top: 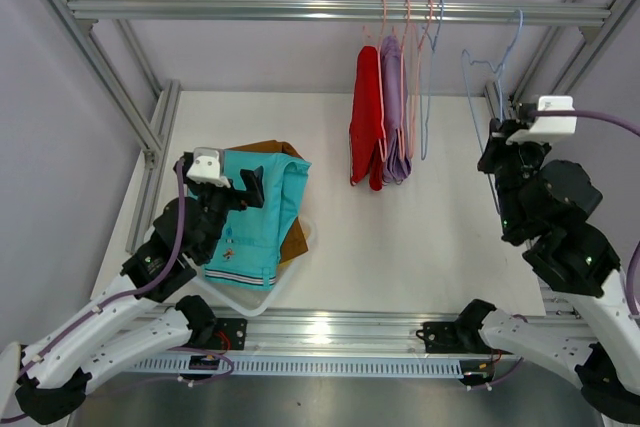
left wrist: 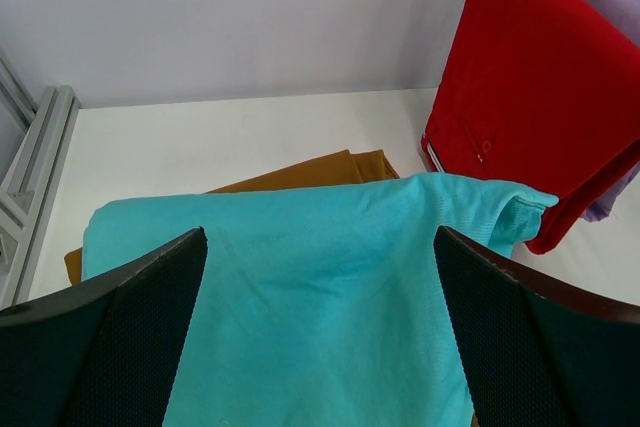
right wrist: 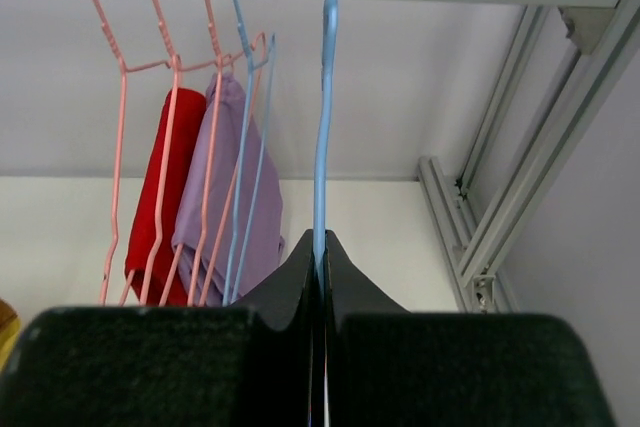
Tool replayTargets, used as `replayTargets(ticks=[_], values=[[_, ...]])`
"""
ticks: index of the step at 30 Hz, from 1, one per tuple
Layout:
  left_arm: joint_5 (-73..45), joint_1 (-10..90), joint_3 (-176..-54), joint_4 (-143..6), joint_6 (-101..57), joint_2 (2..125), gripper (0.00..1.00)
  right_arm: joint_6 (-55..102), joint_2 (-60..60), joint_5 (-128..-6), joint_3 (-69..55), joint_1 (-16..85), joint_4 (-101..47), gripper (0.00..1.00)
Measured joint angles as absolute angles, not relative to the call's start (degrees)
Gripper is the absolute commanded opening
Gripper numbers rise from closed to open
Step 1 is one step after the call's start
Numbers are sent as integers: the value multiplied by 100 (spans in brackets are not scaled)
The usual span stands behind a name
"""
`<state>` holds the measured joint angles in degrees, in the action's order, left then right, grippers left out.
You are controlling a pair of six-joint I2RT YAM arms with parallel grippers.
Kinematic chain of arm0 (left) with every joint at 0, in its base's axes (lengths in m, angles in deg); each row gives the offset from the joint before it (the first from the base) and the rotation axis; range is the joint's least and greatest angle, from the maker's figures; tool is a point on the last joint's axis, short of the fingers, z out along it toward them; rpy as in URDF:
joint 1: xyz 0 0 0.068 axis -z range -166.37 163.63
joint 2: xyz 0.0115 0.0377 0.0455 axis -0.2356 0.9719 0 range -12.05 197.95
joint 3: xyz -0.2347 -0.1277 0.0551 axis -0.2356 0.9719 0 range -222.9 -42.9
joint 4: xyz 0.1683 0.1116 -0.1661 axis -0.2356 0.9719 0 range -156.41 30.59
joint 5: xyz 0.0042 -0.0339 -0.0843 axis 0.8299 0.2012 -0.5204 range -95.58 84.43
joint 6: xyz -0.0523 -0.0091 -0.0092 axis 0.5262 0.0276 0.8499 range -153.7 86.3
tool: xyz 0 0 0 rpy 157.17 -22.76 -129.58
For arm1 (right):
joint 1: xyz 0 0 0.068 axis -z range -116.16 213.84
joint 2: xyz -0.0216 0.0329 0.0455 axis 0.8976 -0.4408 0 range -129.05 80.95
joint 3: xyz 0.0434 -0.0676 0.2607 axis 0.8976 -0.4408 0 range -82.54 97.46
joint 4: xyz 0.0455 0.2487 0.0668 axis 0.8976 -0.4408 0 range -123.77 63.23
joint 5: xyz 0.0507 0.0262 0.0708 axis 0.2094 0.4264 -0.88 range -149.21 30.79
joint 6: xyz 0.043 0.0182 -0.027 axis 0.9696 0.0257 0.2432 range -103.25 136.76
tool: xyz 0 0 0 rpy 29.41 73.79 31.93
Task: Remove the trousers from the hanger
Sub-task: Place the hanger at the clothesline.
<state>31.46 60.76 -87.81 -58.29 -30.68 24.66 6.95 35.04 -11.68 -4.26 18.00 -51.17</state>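
Observation:
Red trousers (top: 366,117) and lilac trousers (top: 393,112) hang on pink hangers (top: 408,47) on the rail. Teal trousers (top: 255,217) with a striped waistband lie on brown trousers (top: 293,237) in a pile at the left; the yellow pair is hidden. My left gripper (top: 252,187) is open and hovers high above the teal trousers (left wrist: 320,297), empty. My right gripper (top: 497,137) is shut on an empty blue hanger (top: 487,72) that it holds up in front of the rail at the right; the hanger's wire (right wrist: 324,127) runs between my shut fingers.
A white tray (top: 250,299) lies under the pile at the left. An empty blue hanger (top: 432,67) hangs beside the lilac trousers. The metal rail (top: 250,9) crosses the top, and frame posts (top: 110,87) stand at both sides.

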Motion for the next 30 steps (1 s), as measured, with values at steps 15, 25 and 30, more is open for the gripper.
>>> replayTargets(ticks=[15, 25, 30], values=[[3144, 6083, -8761, -5840, -3070, 2407, 99, 1738, 1980, -3767, 490, 4484, -5104, 0], [3122, 6087, -8761, -5842, -3070, 2420, 99, 2387, 1119, -5194, 610, 5258, -5120, 0], [3122, 6087, -8761, -5842, -3074, 2414, 99, 2472, 973, -5461, 606, 5284, -5096, 0]])
